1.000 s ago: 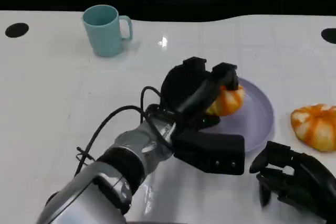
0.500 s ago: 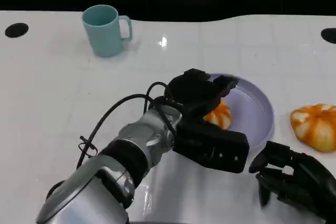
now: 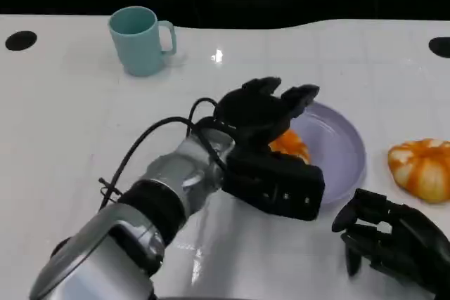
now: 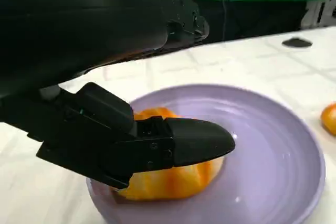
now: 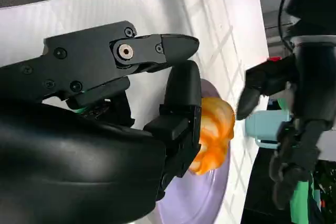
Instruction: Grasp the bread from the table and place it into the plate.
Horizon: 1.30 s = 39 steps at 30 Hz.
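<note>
Head view: the left hand (image 3: 264, 107) hangs over the near-left part of the plate (image 3: 344, 149) with its fingers spread, holding nothing. Just under it a bread (image 3: 287, 144) lies on the plate, against the plate's left side. In the left wrist view the bread (image 4: 173, 179) sits flat on the purple plate (image 4: 273, 145), with one black finger (image 4: 194, 140) reaching across above it and the others raised higher; whether that finger touches the bread I cannot tell. The right hand (image 3: 390, 240) rests low on the surface (image 3: 77, 131) at the near right, fingers curled in with nothing between them. Beyond it, right of the plate and apart from it, a second bread (image 3: 420, 168) lies on the surface. A teal cup (image 3: 139, 40) stands upright at the far left, handle to the right, well apart from the plate
</note>
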{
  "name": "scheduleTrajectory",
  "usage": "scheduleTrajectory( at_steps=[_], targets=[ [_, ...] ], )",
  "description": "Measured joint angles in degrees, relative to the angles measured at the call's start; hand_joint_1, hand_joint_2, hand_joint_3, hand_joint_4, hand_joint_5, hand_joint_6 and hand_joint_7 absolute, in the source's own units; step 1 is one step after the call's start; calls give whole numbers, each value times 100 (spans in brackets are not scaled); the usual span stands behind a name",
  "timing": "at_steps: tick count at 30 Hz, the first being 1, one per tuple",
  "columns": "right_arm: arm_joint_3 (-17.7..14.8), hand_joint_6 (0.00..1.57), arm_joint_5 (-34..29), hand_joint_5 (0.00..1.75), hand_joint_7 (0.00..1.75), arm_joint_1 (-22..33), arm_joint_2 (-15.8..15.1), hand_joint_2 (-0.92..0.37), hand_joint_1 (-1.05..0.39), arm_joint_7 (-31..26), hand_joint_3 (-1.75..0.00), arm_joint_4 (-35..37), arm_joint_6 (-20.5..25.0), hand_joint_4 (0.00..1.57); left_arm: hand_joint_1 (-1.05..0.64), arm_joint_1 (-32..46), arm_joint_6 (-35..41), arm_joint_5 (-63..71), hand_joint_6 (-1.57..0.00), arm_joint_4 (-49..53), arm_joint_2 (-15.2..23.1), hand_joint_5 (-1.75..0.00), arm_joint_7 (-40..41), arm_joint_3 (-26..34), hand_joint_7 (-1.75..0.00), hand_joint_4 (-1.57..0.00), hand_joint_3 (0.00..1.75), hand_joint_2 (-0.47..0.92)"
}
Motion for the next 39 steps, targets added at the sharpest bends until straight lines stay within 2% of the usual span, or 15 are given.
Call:
scheduleTrajectory(
  at_steps=[6, 8, 12, 14, 17, 18, 19, 21, 22, 25, 27, 33, 36, 39],
  targets=[
    [1, 66, 3, 175, 142, -1, -8, -92, -54, 0, -27, 29, -62, 68, -94, 433, -17, -59, -4, -591, 317, -4, -45, 106, -2, -6, 72, 92],
    [5, 66, 4, 175, 141, -10, -8, -92, -52, 0, -26, 31, -50, 68, -86, 548, -18, -85, -8, -767, 398, -8, -101, 148, -5, -12, 67, 92],
    [7, 66, 32, 175, 140, -6, -7, -92, -52, 8, -26, -63, 131, 67, -79, 1058, -195, -507, -18, -1909, 779, -15, -526, 446, -9, -20, 59, 92],
    [-1, 66, 42, 175, 140, -6, -10, -92, -52, 32, -26, -57, 128, 67, -74, 1308, -188, -734, -28, -2429, 931, -22, -810, 625, -13, -30, 55, 92],
    [-22, 67, 44, 175, 140, -10, -10, -92, -53, 51, -26, -2, 65, 67, -72, 1584, -198, -976, -31, -2920, 1051, -25, -945, 868, -14, -33, 53, 92],
    [-23, 67, 44, 175, 140, -11, -9, -92, -53, 51, -26, 12, 50, 67, -65, 1641, -197, -1024, -43, -3002, 1067, -39, -970, 904, -23, -43, 52, 92],
    [-20, 67, 37, 175, 139, -21, -5, -92, -54, 47, -25, 16, 52, 67, -60, 1740, -202, -1145, -48, -3115, 1067, -72, -991, 989, -46, -44, 49, 92],
    [-3, 67, 17, 175, 139, -15, -5, -92, -54, -12, -25, -41, 121, 67, -57, 2089, -290, -1542, -44, -3482, 1010, -106, -997, 1272, -79, -41, 48, 92],
    [5, 66, 10, 175, 139, -9, -7, -92, -53, -31, -25, -74, 159, 67, -57, 2253, -370, -1756, -42, -3647, 972, -117, -997, 1396, -91, -41, 48, 92],
    [8, 66, 11, 175, 139, 5, -15, -92, -52, -76, -26, -132, 243, 67, -56, 2528, -457, -2044, -40, -3841, 923, -129, -1006, 1572, -104, -41, 48, 92],
    [19, 66, 11, 175, 139, 5, -14, -92, -52, -95, -26, -146, 265, 67, -56, 2604, -499, -2206, -36, -3900, 920, -155, -1054, 1681, -129, -39, 48, 92],
    [12, 65, 49, 175, 141, 19, -18, -92, -51, 4, -27, -128, 234, 67, -58, 3333, -1015, -3316, -44, -4243, 847, -169, -1473, 2120, -141, -48, 52, 92],
    [2, 65, 44, 175, 141, 14, -18, -92, -54, 9, -27, -79, 168, 67, -56, 3707, -1112, -3705, -47, -4466, 845, -167, -1678, 2278, -141, -53, 55, 92],
    [10, 65, 22, 175, 141, 11, -16, -92, -54, -12, -27, -60, 126, 67, -44, 3994, -1154, -4145, -49, -4657, 852, -161, -2006, 2413, -139, -54, 60, 92]
  ],
)
